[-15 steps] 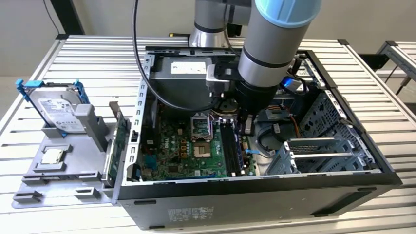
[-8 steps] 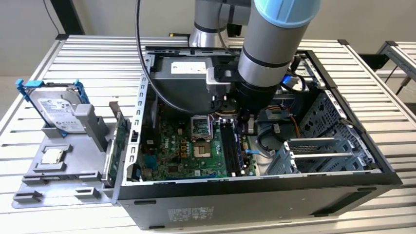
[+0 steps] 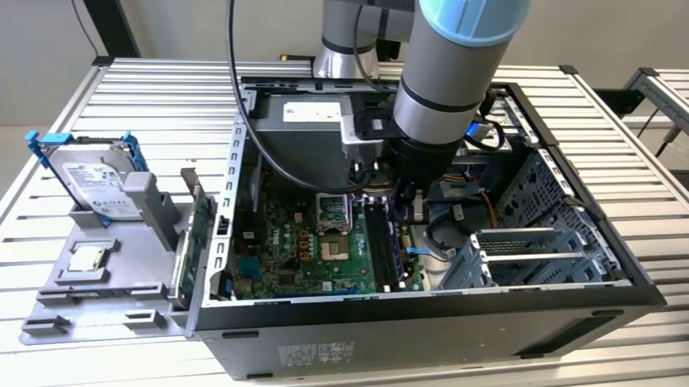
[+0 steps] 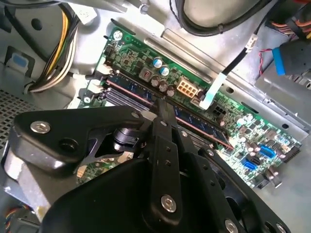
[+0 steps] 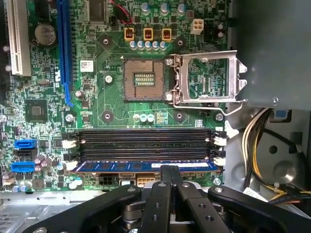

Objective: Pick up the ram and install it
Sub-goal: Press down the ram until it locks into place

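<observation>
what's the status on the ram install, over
Gripper shut on ram, at its middle. Ram standing in outermost memory slot. Other slots bare.

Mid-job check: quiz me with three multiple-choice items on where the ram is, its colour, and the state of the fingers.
1. Where is the ram?
A. on the grey tray outside the case
B. in a motherboard memory slot at the fingertips
C. in the CPU socket

2. What colour is the ram?
A. blue
B. green
C. black

3. How do the gripper's fingers stand?
A. spread wide
B. gripping a cable
C. shut together

Answers:
1 B: in the first wrist view the ram lies along the memory slot row.
2 A: its board shows blue in both wrist views.
3 C: the gripper has its fingers side by side, with their tips at the ram's edge.
</observation>
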Robot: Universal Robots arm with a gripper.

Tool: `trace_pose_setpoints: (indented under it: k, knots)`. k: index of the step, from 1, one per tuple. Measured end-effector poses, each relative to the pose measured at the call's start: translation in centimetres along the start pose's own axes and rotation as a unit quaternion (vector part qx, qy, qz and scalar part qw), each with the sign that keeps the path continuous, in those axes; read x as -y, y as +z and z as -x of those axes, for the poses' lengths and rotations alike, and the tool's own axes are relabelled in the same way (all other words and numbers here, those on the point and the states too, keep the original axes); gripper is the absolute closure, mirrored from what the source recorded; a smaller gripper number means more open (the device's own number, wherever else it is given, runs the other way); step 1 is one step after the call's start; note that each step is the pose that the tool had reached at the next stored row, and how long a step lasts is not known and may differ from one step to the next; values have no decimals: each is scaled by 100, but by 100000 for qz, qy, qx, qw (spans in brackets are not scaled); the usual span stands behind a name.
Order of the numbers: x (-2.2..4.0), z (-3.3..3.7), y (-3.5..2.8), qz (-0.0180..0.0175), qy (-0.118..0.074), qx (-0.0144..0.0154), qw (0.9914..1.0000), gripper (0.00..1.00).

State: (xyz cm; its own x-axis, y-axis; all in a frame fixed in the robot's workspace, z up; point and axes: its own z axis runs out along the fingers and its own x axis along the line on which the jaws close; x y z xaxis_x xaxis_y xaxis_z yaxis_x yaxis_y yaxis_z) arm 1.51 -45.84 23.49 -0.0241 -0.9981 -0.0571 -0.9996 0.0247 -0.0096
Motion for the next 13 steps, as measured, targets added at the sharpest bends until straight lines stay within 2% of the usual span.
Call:
trace_pose_setpoints:
  k: [11, 13]
  knots:
    - [-2, -28, 185, 24, 0, -93, 100000, 100]
    - [-1, -24, 182, 54, 4, -213, 100000, 100]
